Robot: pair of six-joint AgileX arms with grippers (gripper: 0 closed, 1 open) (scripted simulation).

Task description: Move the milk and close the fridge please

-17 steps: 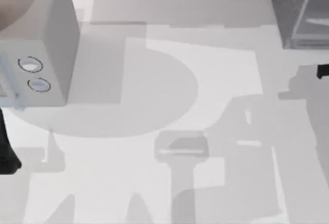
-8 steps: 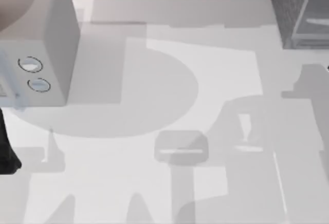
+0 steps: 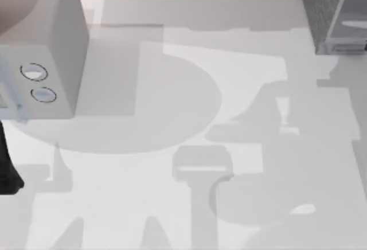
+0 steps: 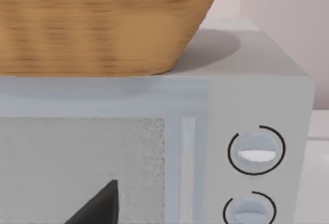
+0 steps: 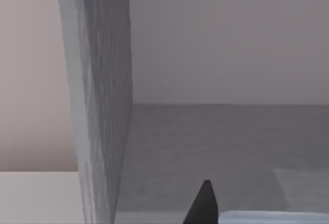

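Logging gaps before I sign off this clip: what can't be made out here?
- Dark grey speckled fridge: the top view's right edge cuts it off, so how far its door stands open is unclear.
- Right gripper: in the right wrist view one dark fingertip shows at the frame edge; open or shut, unclear.
- Left arm: dark shape cut by the top view's left edge.
- Woven basket on the pale grey two-dial box: contents hidden by its wall.

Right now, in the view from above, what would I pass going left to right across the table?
Left arm at the edge → pale box with two dials → bare white table → dark speckled fridge.
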